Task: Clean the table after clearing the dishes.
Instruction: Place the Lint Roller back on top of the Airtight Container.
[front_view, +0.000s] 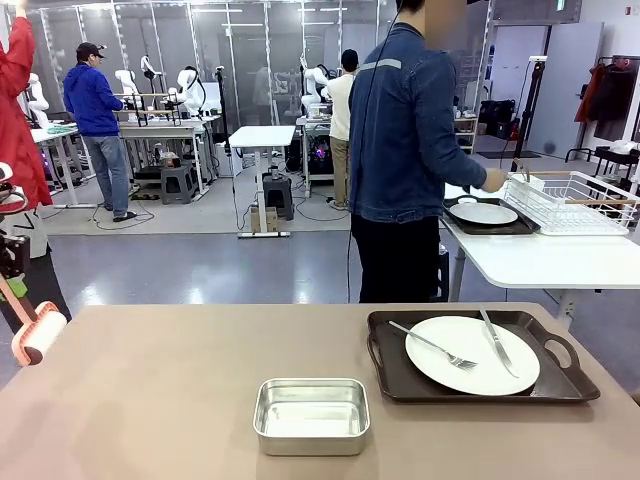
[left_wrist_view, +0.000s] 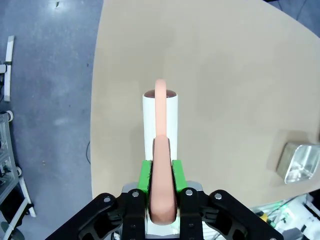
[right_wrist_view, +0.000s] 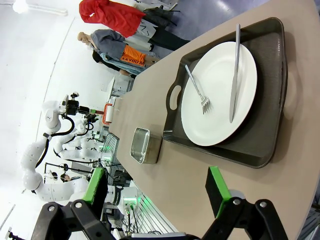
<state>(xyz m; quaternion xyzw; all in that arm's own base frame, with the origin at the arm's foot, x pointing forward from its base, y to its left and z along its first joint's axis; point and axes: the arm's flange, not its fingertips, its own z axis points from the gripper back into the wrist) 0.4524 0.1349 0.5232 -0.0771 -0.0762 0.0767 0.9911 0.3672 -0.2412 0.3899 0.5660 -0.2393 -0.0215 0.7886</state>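
While one tray waits uncleared, what my next move turns on: the tray (front_view: 390, 378) lies on the right half of the table (front_view: 150, 400), long axis running left to right, much nearer my right arm than my left. I judge it has to go before wiping can reach that side.
State of my left gripper (left_wrist_view: 162, 172): clenched on the pink handle of a lint roller (left_wrist_view: 161, 117), a green pad on either side of it.
Where the lint roller is: over the table's left margin, just inside the edge, its roll pointing away along my fingers. I cannot tell whether the roll touches the top.
Ground to its right: bare table top as far as the steel pan.
Where the steel pan (front_view: 311, 415) is: by the near edge about mid-table, empty, apart from the tray on its right.
What the tray carries: one round white plate (front_view: 470, 378), with a fork (front_view: 432, 345) on its left part and a knife (front_view: 497, 343) on its right.
State of my right gripper (right_wrist_view: 156, 172): released, pads spread wide, nothing between them. The tray lies ahead of the fingertips, apart from them.
Far right: the person (front_view: 405, 130) stands turned toward a white side table (front_view: 540, 262). One hand (front_view: 493, 180) is above a second tray (front_view: 490, 229), which holds a second plate (front_view: 483, 213) beside a wire rack (front_view: 570, 200).
Count: two trays, two plates, one fork and one knife that I can make out, one pan, one roller.
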